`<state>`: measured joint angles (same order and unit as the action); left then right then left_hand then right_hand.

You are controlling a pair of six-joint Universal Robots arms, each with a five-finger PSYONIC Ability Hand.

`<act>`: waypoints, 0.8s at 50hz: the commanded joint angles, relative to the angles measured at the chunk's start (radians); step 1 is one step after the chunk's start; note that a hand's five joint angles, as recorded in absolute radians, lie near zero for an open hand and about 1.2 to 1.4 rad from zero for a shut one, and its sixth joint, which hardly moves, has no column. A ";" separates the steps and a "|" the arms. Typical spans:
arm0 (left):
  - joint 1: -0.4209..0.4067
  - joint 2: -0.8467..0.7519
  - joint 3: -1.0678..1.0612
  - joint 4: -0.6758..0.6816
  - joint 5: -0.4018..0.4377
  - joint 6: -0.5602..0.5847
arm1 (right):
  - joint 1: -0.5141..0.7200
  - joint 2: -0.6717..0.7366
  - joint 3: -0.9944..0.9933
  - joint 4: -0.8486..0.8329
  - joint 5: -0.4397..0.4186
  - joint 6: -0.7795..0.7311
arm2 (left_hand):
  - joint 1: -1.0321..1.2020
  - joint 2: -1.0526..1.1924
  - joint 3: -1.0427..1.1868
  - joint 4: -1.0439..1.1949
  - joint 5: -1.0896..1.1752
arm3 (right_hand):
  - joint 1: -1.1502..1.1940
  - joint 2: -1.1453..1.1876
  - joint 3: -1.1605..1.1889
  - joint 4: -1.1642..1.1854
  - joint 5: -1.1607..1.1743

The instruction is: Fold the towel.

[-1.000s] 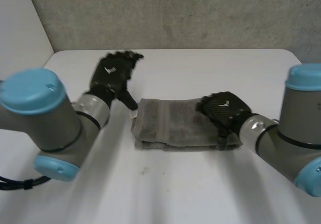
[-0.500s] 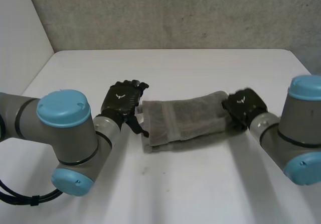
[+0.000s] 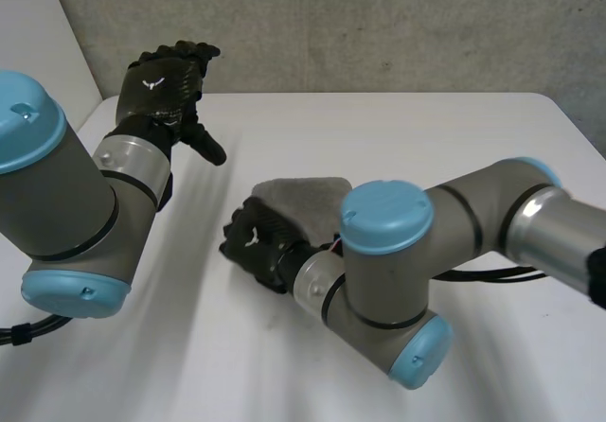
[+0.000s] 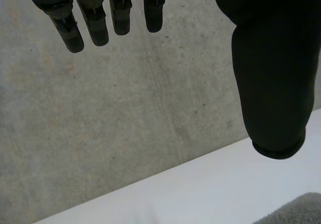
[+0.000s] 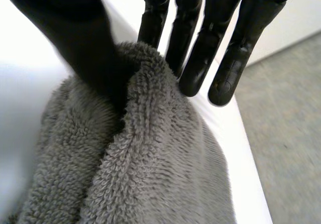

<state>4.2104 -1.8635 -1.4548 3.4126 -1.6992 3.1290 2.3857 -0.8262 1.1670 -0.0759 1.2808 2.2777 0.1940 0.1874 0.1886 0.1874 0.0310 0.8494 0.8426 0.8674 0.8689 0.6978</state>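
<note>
Towel (image 3: 301,198) is seen in a grey, fluffy heap near the middle of the white tabletop (image 3: 426,138). Its near left end is pinched by the right hand (image 3: 254,242), with the cloth caught between the thumb and the straight fingers (image 5: 200,43). The left hand (image 3: 161,86) is held up high at the far left, spread wide, with nothing in it.

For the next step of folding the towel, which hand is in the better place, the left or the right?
The right. The right hand pinches the towel between thumb and fingers, so it can probably lay the fold down. The left hand hovers open, apart from the towel.
</note>
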 commanded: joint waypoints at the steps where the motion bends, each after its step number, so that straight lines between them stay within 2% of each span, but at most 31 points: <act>1: -0.009 -0.031 0.001 -0.004 0.004 -0.033 | -0.095 -0.177 0.111 -0.002 0.101 0.273 | 0.005 0.011 0.010 0.011 -0.007 | -0.675 -0.668 -0.693 -0.694 -0.698; 3: -0.013 -0.042 -0.001 -0.004 0.004 -0.036 | -0.164 -0.235 0.157 0.005 0.111 0.432 | 0.005 0.011 0.010 0.011 -0.007 | -0.675 -0.668 -0.693 -0.694 -0.698; 8: -0.039 -0.095 -0.002 -0.003 0.004 -0.041 | -0.229 -0.269 0.204 0.040 0.111 0.581 | 0.005 0.011 0.010 0.011 -0.007 | -0.675 -0.668 -0.693 -0.694 -0.698; 15: -0.098 -0.224 -0.007 0.007 0.010 -0.035 | -0.298 -0.246 0.218 0.084 0.104 0.628 | 0.008 0.014 0.013 0.014 -0.004 | -0.675 -0.668 -0.693 -0.694 -0.698; 25: -0.108 -0.388 0.011 0.008 0.012 -0.026 | -0.312 -0.070 0.175 0.050 0.058 0.692 | 0.017 0.023 0.022 0.023 0.005 | -0.675 -0.668 -0.693 -0.694 -0.698; 27: -0.108 -0.396 0.014 0.008 0.012 -0.026 | -0.312 -0.027 0.157 0.051 0.055 0.686 | 0.017 0.023 0.022 0.023 0.005 | -0.675 -0.668 -0.693 -0.694 -0.698; 32: -0.108 -0.384 0.016 0.004 0.012 -0.024 | -0.312 -0.028 0.146 0.059 0.058 0.688 | 0.011 0.017 0.016 0.017 -0.001 | -0.675 -0.668 -0.693 -0.694 -0.698; 40: -0.102 -0.211 0.019 -0.010 0.007 -0.026 | -0.355 -0.231 0.168 0.056 0.069 0.703 | 0.008 0.014 0.013 0.014 -0.004 | -0.675 -0.668 -0.693 -0.694 -0.698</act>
<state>4.1033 -2.1954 -1.4373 3.4120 -1.6882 3.1040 2.0601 -0.9168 1.3197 -0.0181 1.3407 2.9709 0.1919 0.1860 0.1871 0.1862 0.0319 0.2263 0.2506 0.2459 0.2621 0.0610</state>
